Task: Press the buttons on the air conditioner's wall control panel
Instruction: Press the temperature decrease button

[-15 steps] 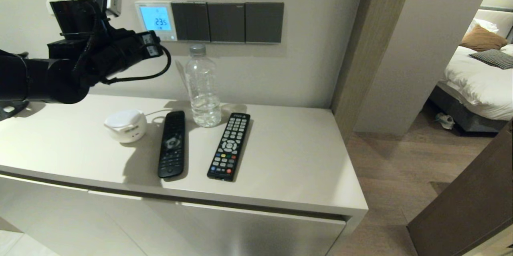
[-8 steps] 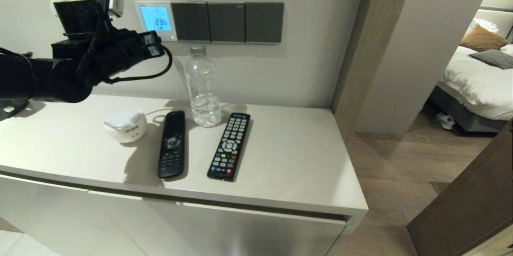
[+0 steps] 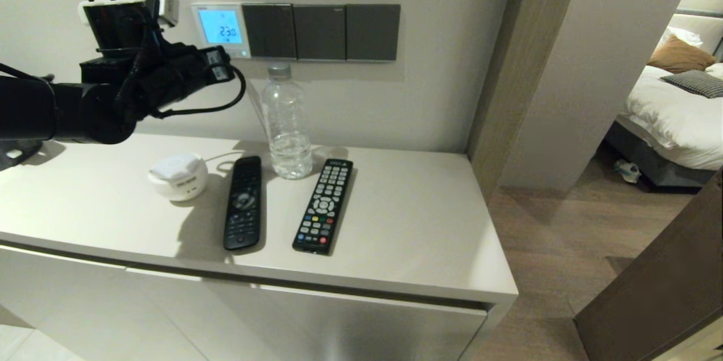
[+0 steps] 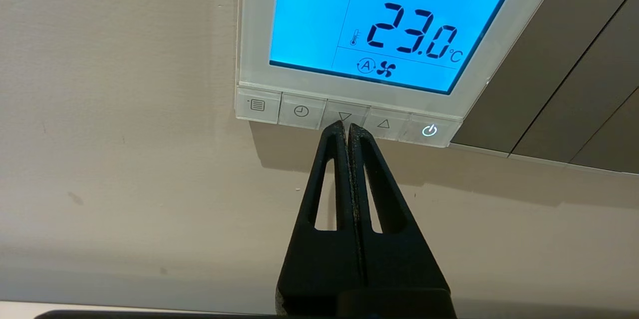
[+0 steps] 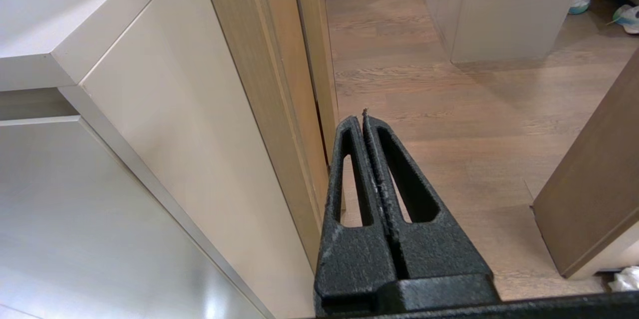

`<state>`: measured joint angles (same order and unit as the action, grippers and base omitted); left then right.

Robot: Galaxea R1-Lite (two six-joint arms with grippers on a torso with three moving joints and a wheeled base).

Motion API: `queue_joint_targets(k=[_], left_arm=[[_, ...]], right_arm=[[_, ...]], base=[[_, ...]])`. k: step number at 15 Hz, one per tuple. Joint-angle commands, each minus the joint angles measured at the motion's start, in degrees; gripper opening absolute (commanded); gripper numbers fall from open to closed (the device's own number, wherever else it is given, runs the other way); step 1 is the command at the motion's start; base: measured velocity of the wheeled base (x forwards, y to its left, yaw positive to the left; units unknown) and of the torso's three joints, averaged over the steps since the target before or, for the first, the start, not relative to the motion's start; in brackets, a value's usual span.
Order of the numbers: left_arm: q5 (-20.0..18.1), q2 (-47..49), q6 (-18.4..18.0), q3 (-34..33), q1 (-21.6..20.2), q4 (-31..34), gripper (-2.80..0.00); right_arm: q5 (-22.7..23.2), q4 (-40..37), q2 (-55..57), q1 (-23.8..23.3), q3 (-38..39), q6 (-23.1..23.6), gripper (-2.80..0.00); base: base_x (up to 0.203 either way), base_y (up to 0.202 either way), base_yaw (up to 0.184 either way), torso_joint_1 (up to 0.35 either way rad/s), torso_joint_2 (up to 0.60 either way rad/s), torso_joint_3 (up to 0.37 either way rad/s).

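Fingertips of closed left hand [image 4: 346, 127] touching buttons [image 4: 344, 117]

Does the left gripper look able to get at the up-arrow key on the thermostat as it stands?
Probably yes. The left gripper, shut, has its tips at the down-arrow key; the up-arrow key is the adjacent key, with nothing between them.

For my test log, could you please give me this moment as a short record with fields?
panel: air conditioner's wall control panel, screen lit blue, reads 23.0 °C
buttons: buttons, five in a row under the screen
left tool: left tool, shut, tips at the down-arrow key
right tool: right tool, shut, parked low beside the cabinet
countertop: water bottle, two remotes
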<state>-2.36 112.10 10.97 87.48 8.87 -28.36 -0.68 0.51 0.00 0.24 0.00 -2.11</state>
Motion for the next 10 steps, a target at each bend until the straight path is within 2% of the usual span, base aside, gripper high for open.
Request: queue_joint_targets(k=[1, 10], left_arm=[[0.0, 0.1, 0.1, -0.1, 0.0, -0.3, -2.80], [0.0, -4.1, 0.2, -3.0, 0.1, -0.6, -2.80]], right_arm=[[0.0, 0.0, 0.1, 0.0, 0.1, 0.0, -2.80], [0.0, 0.0, 0.1, 0.0, 0.1, 0.0, -2.80]], base=[[0.000, 0.000, 0.000, 0.000, 0.00, 0.000], [0.000, 0.000, 0.000, 0.000, 0.00, 0.000]])
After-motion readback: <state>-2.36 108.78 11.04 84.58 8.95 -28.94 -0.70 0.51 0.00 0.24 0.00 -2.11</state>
